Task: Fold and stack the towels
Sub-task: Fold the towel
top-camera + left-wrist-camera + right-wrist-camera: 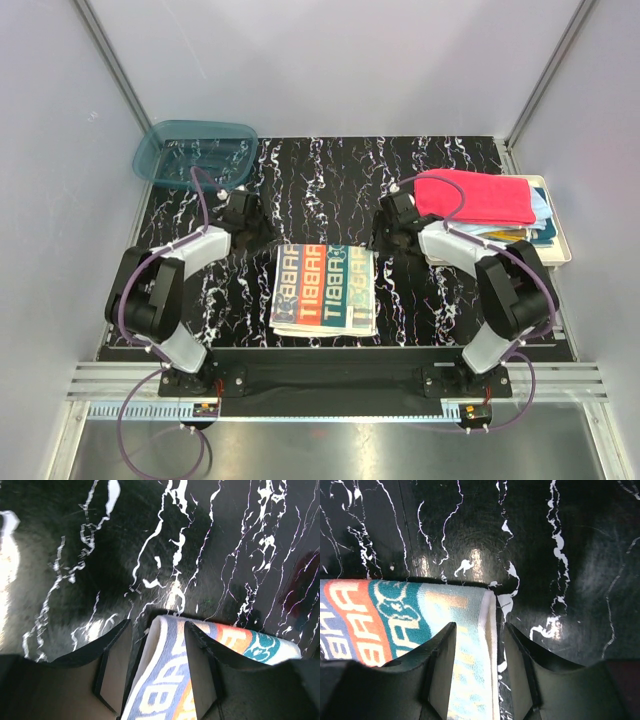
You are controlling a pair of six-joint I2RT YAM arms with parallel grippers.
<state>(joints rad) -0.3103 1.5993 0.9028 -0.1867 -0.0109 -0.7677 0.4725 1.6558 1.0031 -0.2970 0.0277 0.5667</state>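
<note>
Black table (pixel 320 190), folded lettered towel (pixel 325 290), far corners between parted jaws

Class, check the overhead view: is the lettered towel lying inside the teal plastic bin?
No, the lettered towel lies folded on the black table, well apart from the bin at the far left corner.

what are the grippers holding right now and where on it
Nothing looks clamped: the left gripper and right gripper stand open, each straddling a far corner of the lettered towel.
</note>
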